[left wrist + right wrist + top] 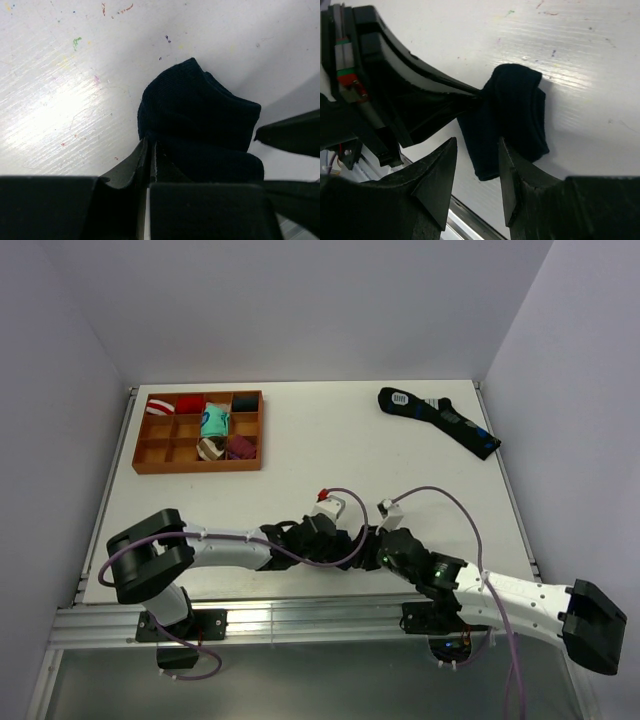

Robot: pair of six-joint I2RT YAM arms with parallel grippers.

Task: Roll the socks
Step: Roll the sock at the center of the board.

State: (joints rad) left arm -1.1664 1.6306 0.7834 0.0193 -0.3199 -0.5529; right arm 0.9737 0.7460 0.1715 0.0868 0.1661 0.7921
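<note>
Our left fingers are pinched shut on an edge of the socks, which lie half-folded on the worktop near its front edge. Our right fingers stand apart just over them, holding nothing. Closing off-centre, they could tug the fold loose from that thin pinch.

I read the socks as plain dark navy, near black, unmarked. Surface is white with tiny coloured specks. Left claw and right claw are black. Long sock: black, blue patches, white label. Tray orange-brown. It holds a red-and-white striped bundle, a teal bundle and a maroon bundle.
</note>
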